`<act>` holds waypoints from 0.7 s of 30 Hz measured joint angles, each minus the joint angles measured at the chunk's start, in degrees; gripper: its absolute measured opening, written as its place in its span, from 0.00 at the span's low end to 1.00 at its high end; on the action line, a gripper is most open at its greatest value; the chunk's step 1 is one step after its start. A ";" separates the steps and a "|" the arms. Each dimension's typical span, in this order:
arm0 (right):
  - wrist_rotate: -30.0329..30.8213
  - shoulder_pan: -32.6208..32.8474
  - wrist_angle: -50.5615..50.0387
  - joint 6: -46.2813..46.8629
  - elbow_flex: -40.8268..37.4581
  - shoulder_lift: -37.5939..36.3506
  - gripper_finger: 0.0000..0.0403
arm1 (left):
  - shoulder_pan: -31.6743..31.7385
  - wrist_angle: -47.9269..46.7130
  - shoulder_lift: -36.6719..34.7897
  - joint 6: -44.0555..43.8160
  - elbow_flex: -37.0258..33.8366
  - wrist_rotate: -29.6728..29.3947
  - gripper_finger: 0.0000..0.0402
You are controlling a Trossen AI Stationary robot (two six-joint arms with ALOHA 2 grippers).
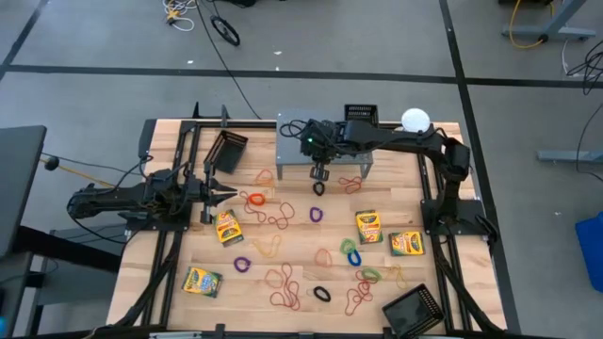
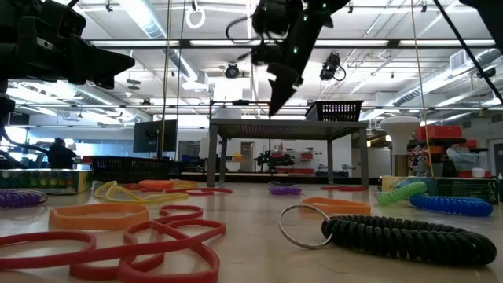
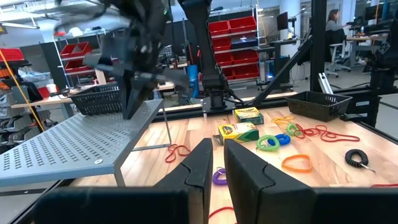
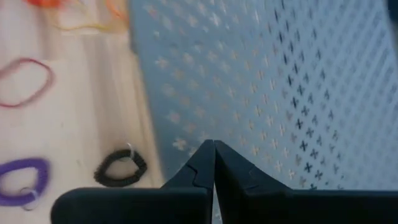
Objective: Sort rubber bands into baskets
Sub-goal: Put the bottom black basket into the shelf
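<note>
My right gripper (image 1: 319,175) hangs in the air at the front edge of the grey perforated stand (image 1: 294,149), its two fingers pressed flat together with nothing between them. Just below it on the wooden table (image 1: 443,273) lies a black coiled band (image 4: 120,167) with a small ring, and a purple coiled band (image 4: 23,179) sits a little further along (both apart from my fingers). A thin red loop (image 4: 25,82) lies beyond those.

My left gripper (image 1: 219,195) waits high over the table's left side, its fingers nearly closed with only a thin slit between them, holding nothing.

The rubber bands (image 1: 283,282) are scattered loose all over the table, among four crayon boxes (image 1: 368,227). One basket (image 1: 224,150) sits near the back left, just beside the stand; a second basket (image 1: 359,117) sits on the stand's far edge; the third basket (image 1: 413,309) rests at the front right corner.
</note>
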 joint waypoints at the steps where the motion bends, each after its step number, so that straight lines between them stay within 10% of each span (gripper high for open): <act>1: -0.16 0.75 0.34 -0.45 0.00 -0.69 0.02 | 0.00 -0.02 0.01 0.00 0.01 -0.01 0.12; 21: -8.07 22.64 -9.48 8.23 -10.32 -4.68 0.01 | 0.02 -0.02 0.01 -0.01 -0.01 -0.01 0.12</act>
